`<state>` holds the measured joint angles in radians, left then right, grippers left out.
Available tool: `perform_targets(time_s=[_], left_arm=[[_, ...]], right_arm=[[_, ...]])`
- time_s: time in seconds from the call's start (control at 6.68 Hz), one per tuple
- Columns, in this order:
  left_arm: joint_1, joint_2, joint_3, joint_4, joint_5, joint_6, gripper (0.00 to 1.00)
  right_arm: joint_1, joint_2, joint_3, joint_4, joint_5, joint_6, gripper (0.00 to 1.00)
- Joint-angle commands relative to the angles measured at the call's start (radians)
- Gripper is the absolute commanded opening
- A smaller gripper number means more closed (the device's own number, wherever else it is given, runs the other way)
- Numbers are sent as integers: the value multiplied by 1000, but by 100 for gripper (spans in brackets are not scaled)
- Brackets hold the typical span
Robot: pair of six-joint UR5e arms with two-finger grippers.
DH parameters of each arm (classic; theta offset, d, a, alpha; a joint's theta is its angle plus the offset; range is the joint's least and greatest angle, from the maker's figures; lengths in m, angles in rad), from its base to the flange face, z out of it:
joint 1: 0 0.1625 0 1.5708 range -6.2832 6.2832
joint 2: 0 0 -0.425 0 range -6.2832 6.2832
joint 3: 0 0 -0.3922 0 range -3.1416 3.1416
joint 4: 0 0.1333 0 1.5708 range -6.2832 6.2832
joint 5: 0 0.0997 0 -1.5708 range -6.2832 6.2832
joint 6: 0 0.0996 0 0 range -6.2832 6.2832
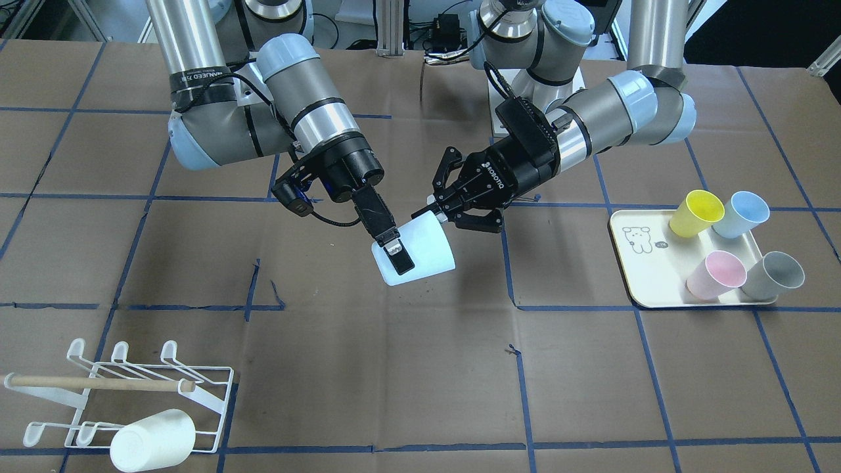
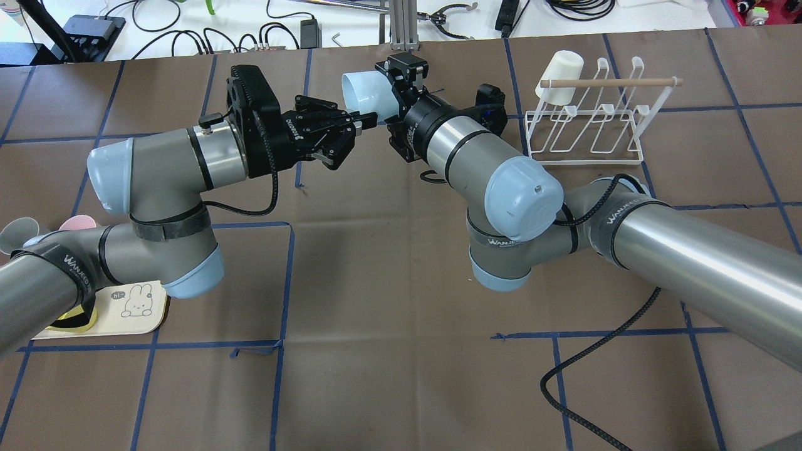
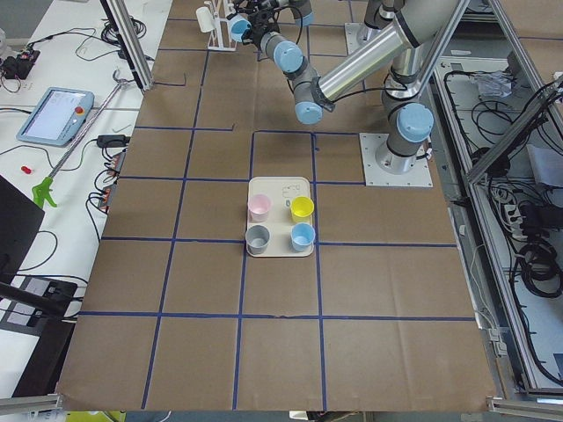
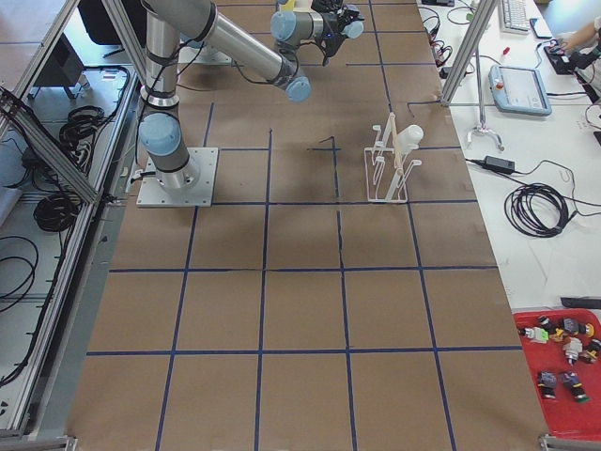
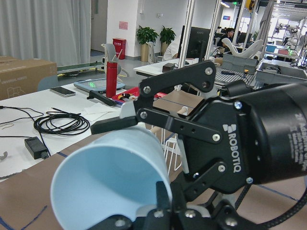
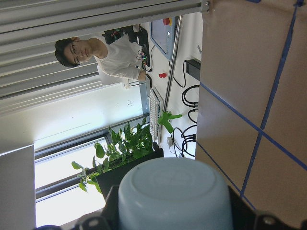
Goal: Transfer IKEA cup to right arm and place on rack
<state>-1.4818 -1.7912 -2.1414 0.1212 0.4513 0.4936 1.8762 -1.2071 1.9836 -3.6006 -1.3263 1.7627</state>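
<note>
A pale blue IKEA cup point(image 1: 427, 253) hangs on its side in mid-air over the table's middle, between both grippers. My left gripper point(image 1: 428, 209) pinches the cup's rim, one finger outside the wall and one inside the mouth; it also shows in the overhead view point(image 2: 366, 118). My right gripper point(image 1: 407, 253) is closing across the cup's body near its base, with one finger point(image 1: 396, 255) lying on the outside. The right wrist view shows the cup's base point(image 6: 175, 191) close up. The white wire rack point(image 1: 225, 407) with its wooden dowel point(image 1: 98, 383) stands at the right arm's end of the table.
A cream cup point(image 1: 152, 439) hangs upside down on the rack. A cream tray point(image 1: 640, 276) on the left arm's side holds yellow point(image 1: 696, 211), blue point(image 1: 741, 213), pink point(image 1: 716, 274) and grey point(image 1: 774, 274) cups. Brown paper with blue tape lines covers the table.
</note>
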Motion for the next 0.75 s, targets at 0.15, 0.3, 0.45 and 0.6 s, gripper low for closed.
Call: perform_targets(time_s=[0.15, 0.3, 0.45, 0.6], left_arm=[[0, -7, 12, 2, 4, -10, 77], [0, -11, 12, 2, 4, -65, 94], [1, -4, 18, 3, 6, -76, 98], [14, 0, 20, 2, 4, -79, 99]], right_arm=[[0, 0, 1, -1, 1, 0, 36], [0, 0, 1, -1, 1, 1, 35], [0, 1, 1, -3, 2, 1, 34], [0, 1, 1, -3, -1, 1, 34]])
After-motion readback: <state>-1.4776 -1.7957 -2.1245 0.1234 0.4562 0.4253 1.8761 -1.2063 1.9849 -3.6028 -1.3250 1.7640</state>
